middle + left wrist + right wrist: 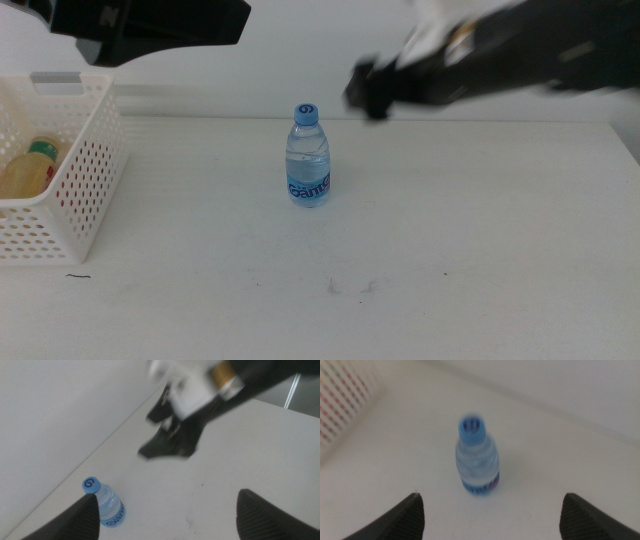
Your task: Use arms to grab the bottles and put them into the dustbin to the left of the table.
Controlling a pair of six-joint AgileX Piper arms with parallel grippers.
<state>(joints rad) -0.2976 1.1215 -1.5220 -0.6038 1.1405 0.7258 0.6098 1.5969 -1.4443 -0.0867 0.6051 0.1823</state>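
Observation:
A clear water bottle (308, 160) with a blue cap and label stands upright near the middle of the table (450, 230). My right gripper (366, 93), blurred, hangs in the air above and to the right of the bottle. In the right wrist view its jaws stand wide open, with the bottle (477, 460) ahead between them and untouched. My left arm (150, 25) is up at the far left above the dustbin (85, 190); its gripper (167, 495) is open and empty. A yellow-liquid bottle (28, 168) lies inside the dustbin.
The white perforated dustbin stands at the table's left edge, and its blurred wall (345, 405) shows in the right wrist view. The left wrist view shows the right arm's gripper (170, 442) above the table and the water bottle (106, 506) below it. Small scuff marks (350, 288) dot the front.

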